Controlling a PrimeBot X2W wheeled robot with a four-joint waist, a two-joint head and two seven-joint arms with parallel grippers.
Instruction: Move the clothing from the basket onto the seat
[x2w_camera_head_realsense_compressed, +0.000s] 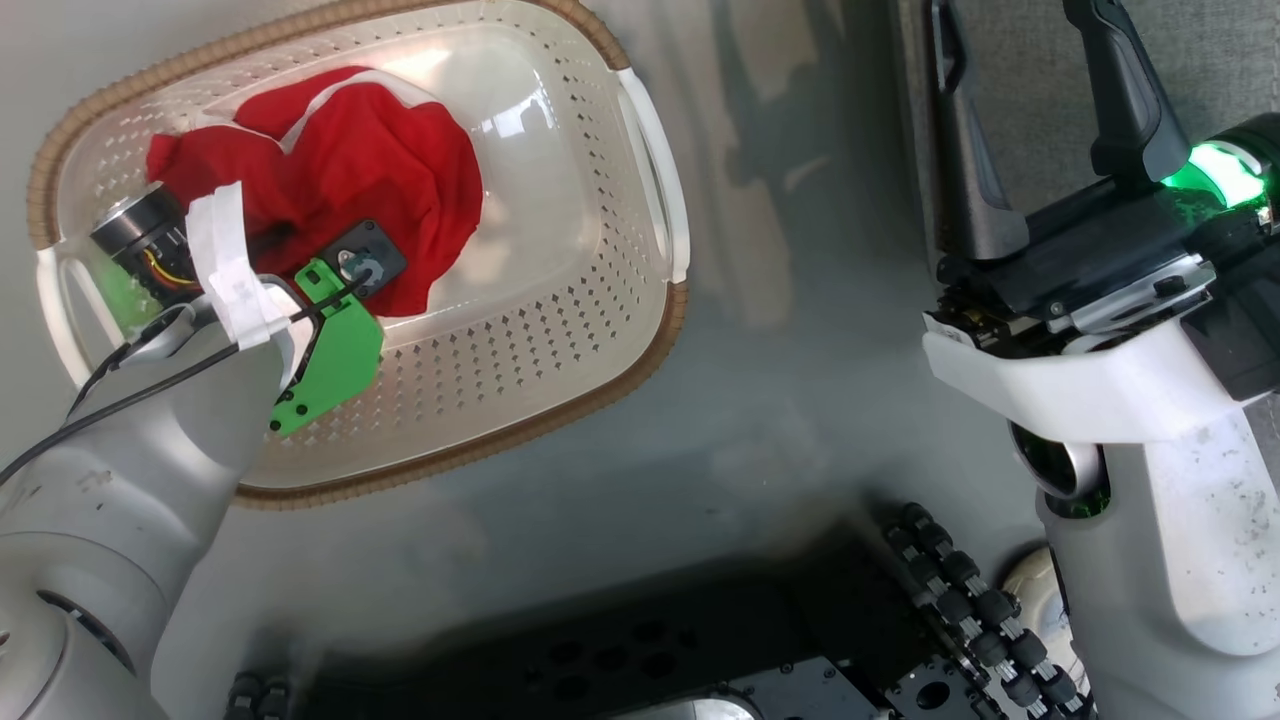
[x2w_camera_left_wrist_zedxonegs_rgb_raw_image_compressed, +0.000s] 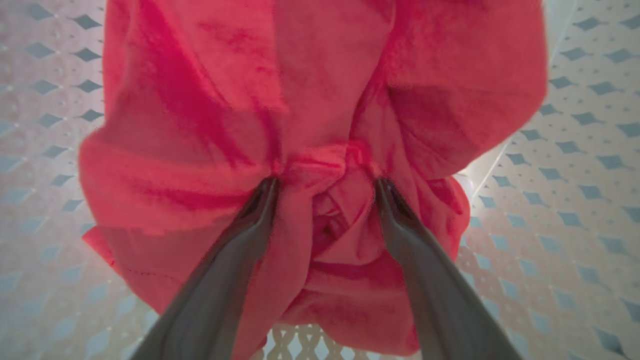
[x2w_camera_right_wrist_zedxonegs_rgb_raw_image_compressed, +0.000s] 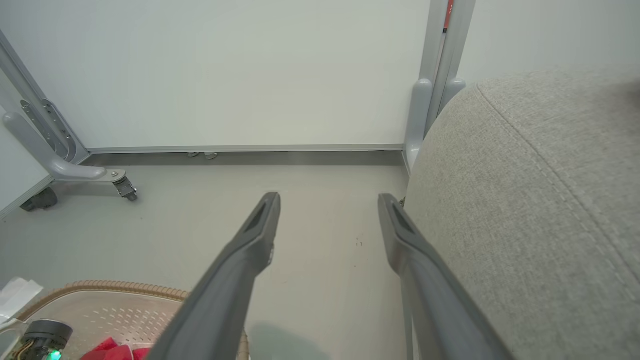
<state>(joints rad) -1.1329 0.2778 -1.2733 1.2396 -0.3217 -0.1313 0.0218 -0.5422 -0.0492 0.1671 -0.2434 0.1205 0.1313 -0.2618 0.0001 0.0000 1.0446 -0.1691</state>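
Left gripper (x2w_camera_left_wrist_zedxonegs_rgb_raw_image_compressed: 325, 186): fingers spread wide, tips sunk into the clothing (x2w_camera_left_wrist_zedxonegs_rgb_raw_image_compressed: 320, 100), with a bunched ridge of red fabric standing between them and nothing pinched yet. The garment lies heaped toward one end of the basket (x2w_camera_head_realsense_compressed: 560, 300); it looks soft, light and limp, and will likely drape and trail, so closing on that thick central bunch rather than a loose edge seems the surest hold. Right gripper (x2w_camera_right_wrist_zedxonegs_rgb_raw_image_compressed: 327, 200): equally wide, empty, over the floor (x2w_camera_right_wrist_zedxonegs_rgb_raw_image_compressed: 325, 245) just beside the seat (x2w_camera_right_wrist_zedxonegs_rgb_raw_image_compressed: 525, 200).

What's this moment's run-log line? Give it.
left gripper: open, pushed into clothing | clothing: in basket | right gripper: open, empty, beside seat | stage: grasp not yet closed
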